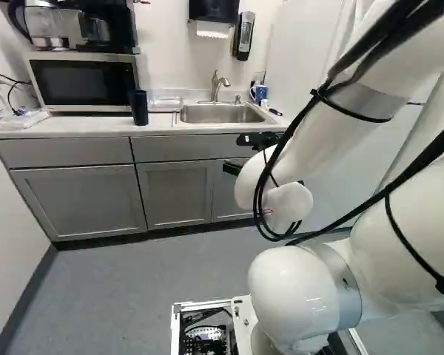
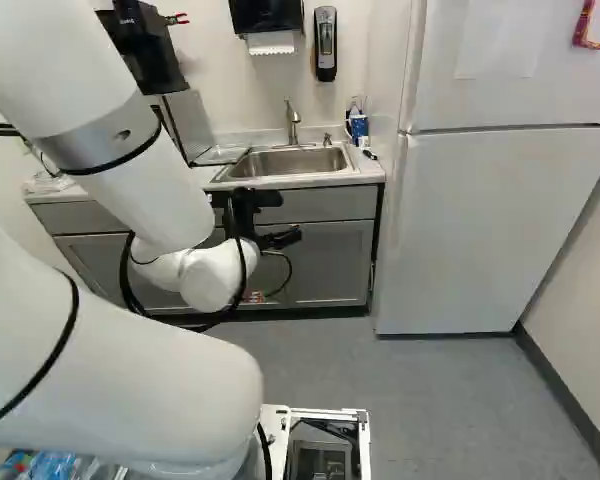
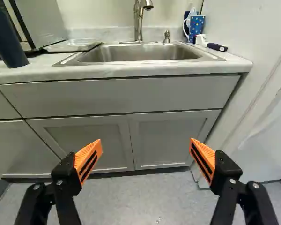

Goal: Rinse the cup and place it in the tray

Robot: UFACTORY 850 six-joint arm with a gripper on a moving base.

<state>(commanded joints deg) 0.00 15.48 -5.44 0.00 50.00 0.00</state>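
"Wrist view, and the fingers [image 2: 283, 238] stand wide, cabinet doors [image 3: 173, 140] ahead! Where's the dark cup [image 1: 138, 107]?"

"Upright on the surface [image 1: 74, 124], between microwave [image 1: 81, 83] and clear tray [image 1: 165, 103]! Faucet [image 3: 139, 26] over the sink [image 3: 136, 54], spotted mug [image 3: 196, 26] near a dark-handled tool [image 3: 217, 47]!"

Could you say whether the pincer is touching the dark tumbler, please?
Apart: the wrist view shows the open pincer well short of the tumbler on the counter.
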